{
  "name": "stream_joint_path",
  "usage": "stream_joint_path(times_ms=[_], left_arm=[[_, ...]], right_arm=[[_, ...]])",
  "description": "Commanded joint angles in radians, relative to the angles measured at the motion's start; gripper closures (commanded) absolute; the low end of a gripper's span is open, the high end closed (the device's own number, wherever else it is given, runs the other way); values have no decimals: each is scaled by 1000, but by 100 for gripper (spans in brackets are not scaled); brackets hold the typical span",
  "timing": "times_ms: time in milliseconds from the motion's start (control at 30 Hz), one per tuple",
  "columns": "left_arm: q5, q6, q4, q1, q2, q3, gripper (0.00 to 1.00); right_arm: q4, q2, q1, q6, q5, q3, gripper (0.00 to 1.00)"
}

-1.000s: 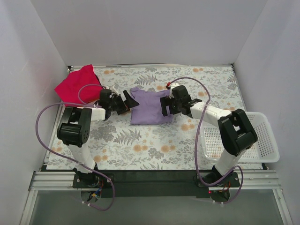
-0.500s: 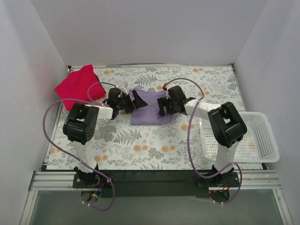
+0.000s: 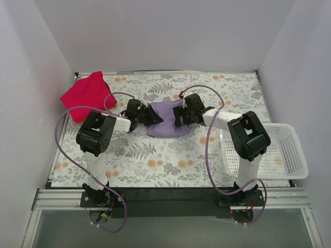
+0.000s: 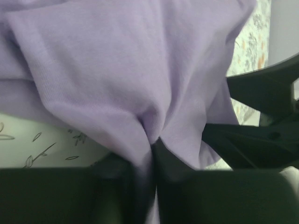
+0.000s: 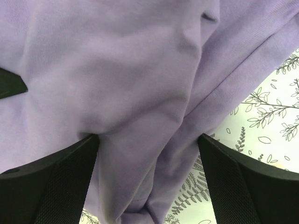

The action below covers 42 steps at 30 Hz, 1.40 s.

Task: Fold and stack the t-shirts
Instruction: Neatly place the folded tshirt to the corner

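The lavender t-shirt (image 3: 166,125) lies folded and bunched at mid-table between both arms. My left gripper (image 3: 150,118) is at its left edge, shut on a pinched ridge of the lavender cloth (image 4: 140,70); the jaws (image 4: 154,156) meet on the fabric. My right gripper (image 3: 180,117) is at the shirt's right edge, open, its fingers (image 5: 51,186) straddling a raised fold of the shirt (image 5: 131,70) without pressing on it; the gap (image 5: 148,140) is filled with cloth. The red t-shirt (image 3: 85,94) lies folded at the far left corner, apart from both grippers.
A white mesh basket (image 3: 292,160) stands at the right edge of the table, beside the right arm. The floral tablecloth (image 3: 155,160) covers the table. White walls close in the back and both sides. Purple cables loop from each arm.
Both grippers have moved inward onto the lavender shirt. The left gripper has shut on its left edge, and the shirt has bunched up between them. The right stays open.
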Motion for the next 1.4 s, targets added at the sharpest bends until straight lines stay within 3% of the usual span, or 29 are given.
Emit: stream_joint_path(times_ms=[0,300,800,1100,1367], left_arm=[[-19,17,-59,-13,3,16,100],[-141,112,-213,-1,-38,112,100],[-207,330,-615,176,2,539,100],[-152,435,-792,306,95,800,100],[-43,465,-951,402,261,1149,100]], right_arm=[[5,6,4,6,-26,-15,22],[9,-156,4,3,-6,-145,22],[21,-476,2,-6,20,-349,21],[28,-539,3,-9,-5,-369,21],[28,-557,3,-6,-3,-373,21]])
